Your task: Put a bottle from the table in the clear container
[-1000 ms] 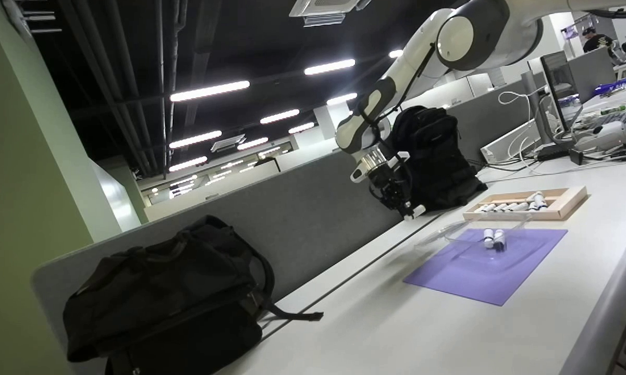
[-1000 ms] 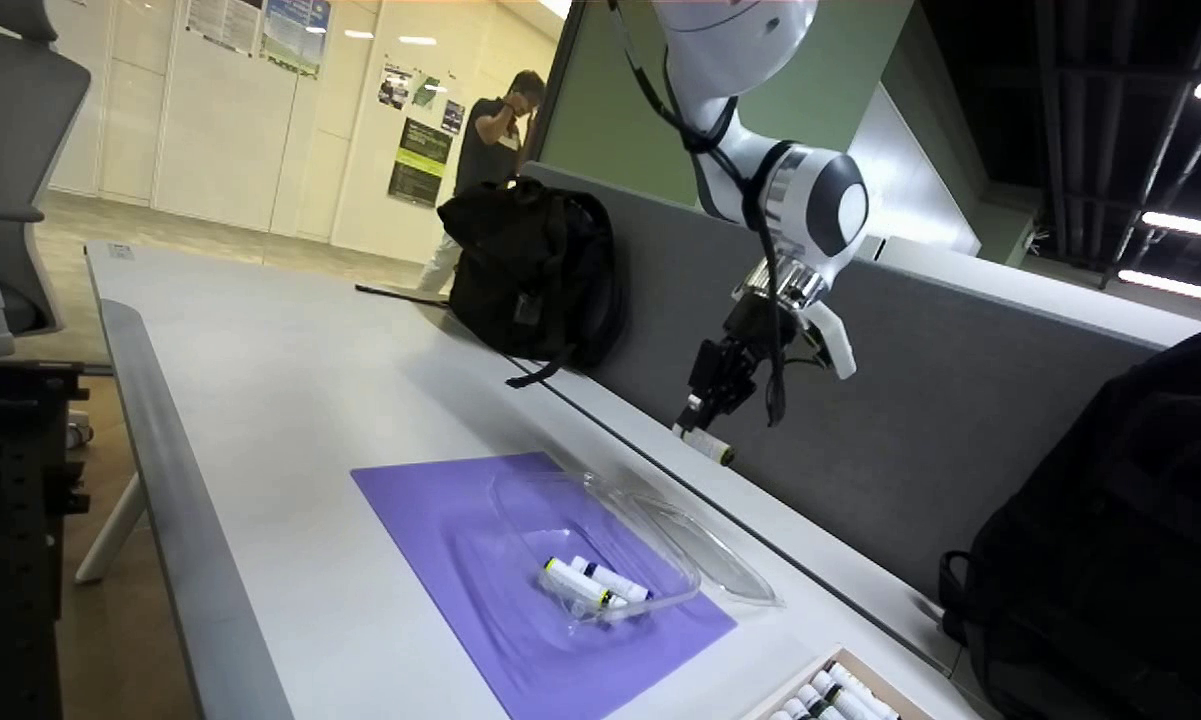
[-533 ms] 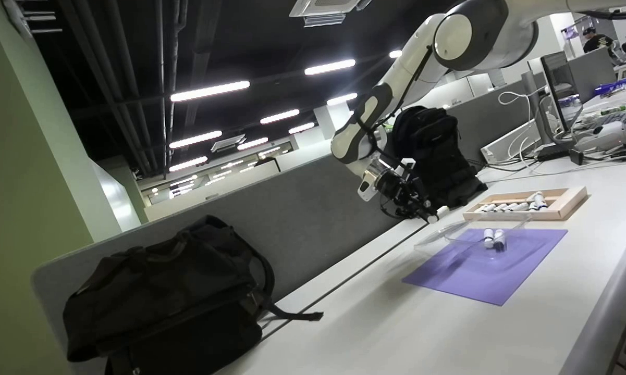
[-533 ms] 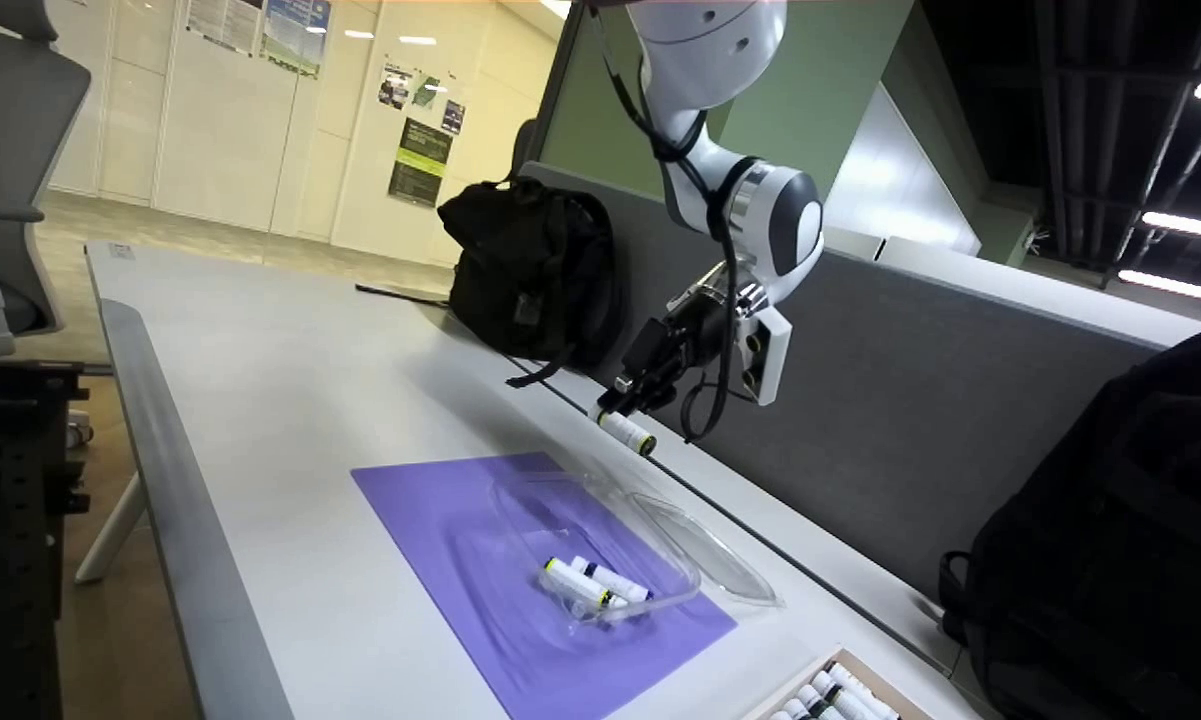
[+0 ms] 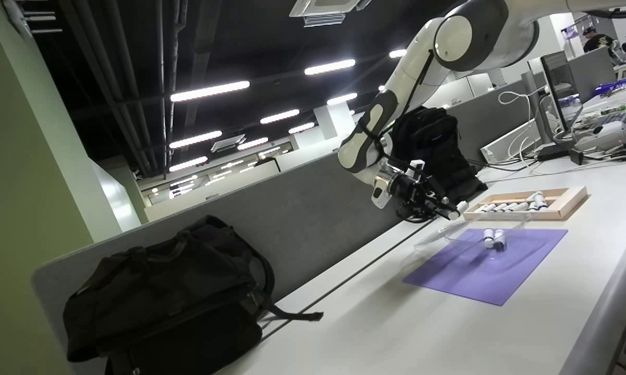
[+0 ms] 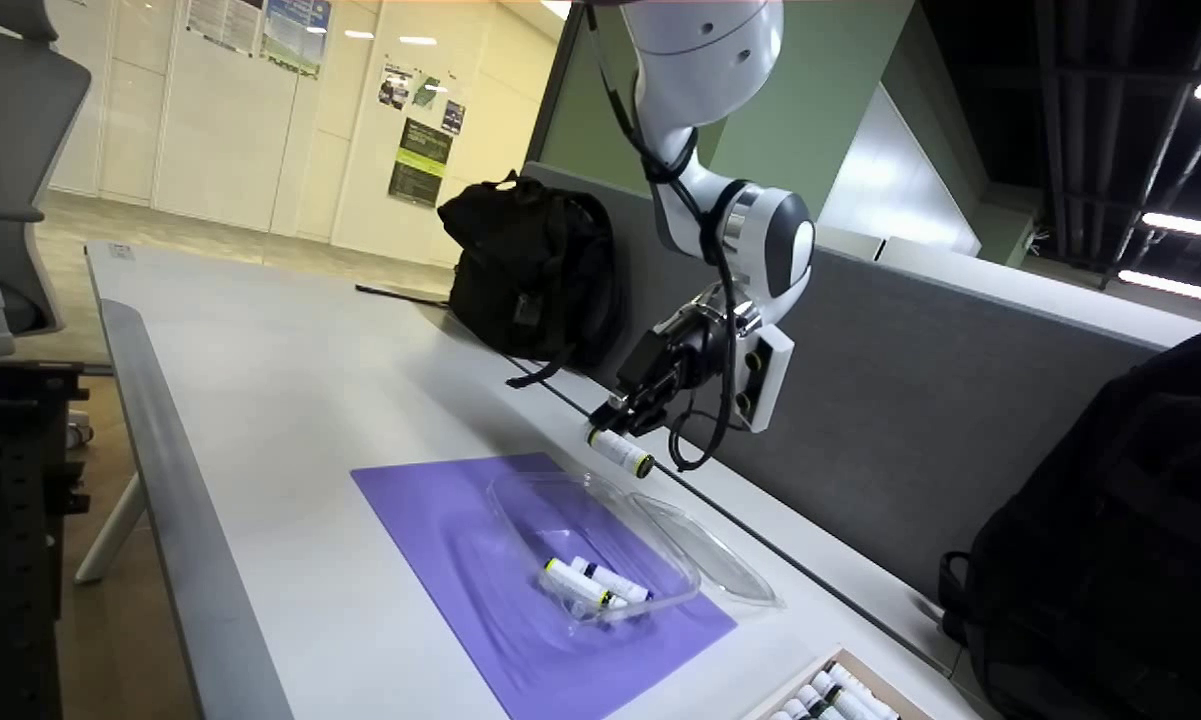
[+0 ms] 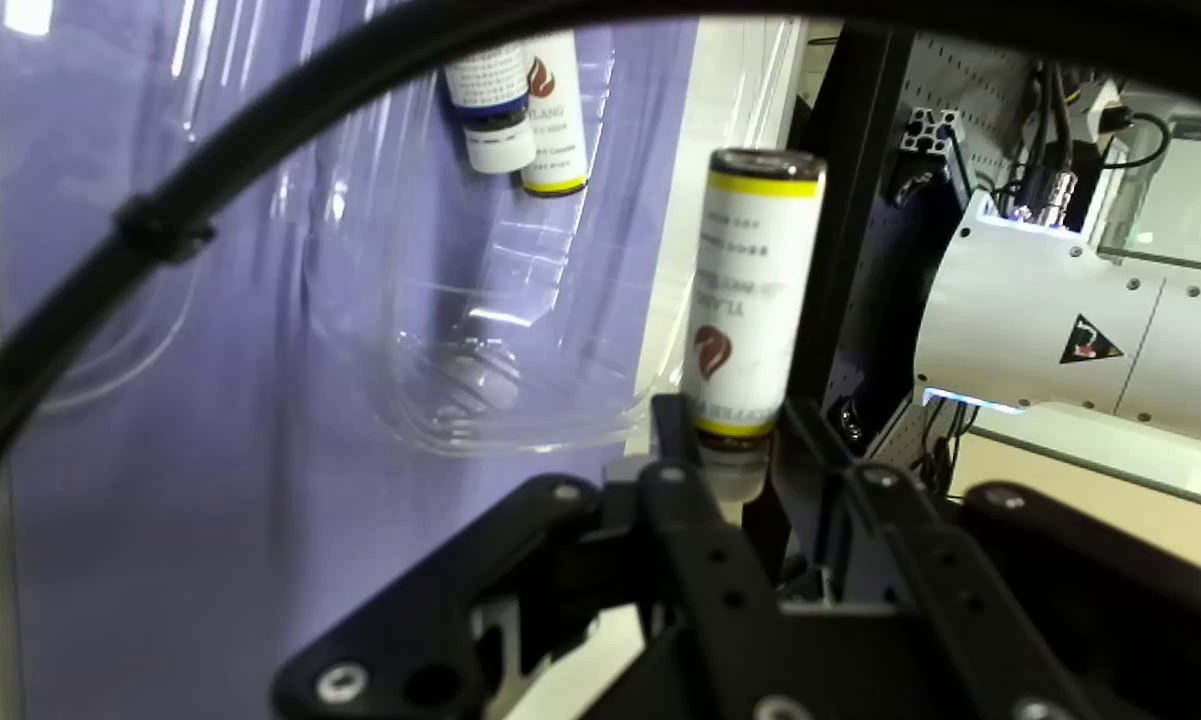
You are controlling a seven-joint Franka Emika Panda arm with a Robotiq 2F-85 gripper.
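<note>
My gripper [image 7: 735, 430] is shut on a small bottle [image 7: 755, 290] with a white label and yellow bands, gripping it at its capped end. In an exterior view the gripper [image 6: 608, 415] holds the bottle [image 6: 622, 453] tilted above the back of the table [image 6: 290, 380]. The clear container [image 6: 695, 585] stands on a purple mat, in front of the gripper. Two bottles lie in it, one with yellow bands [image 6: 575, 582] and one beside it [image 6: 617, 582]. In the wrist view the container's rim [image 7: 520, 445] is left of the held bottle.
A clear lid [image 6: 715, 555] lies beside the container at the partition side. A wooden tray [image 5: 571, 203] of several bottles stands beyond the purple mat [image 5: 469, 284]. Black backpacks [image 5: 167, 291] [image 5: 430, 156] lean on the grey partition [image 5: 313, 224]. A monitor [image 5: 560, 88] stands farther along.
My gripper has moved toward the container with the bottle held. The wrist has tilted, so the gripper lies flatter. The container and its bottles have not moved.
</note>
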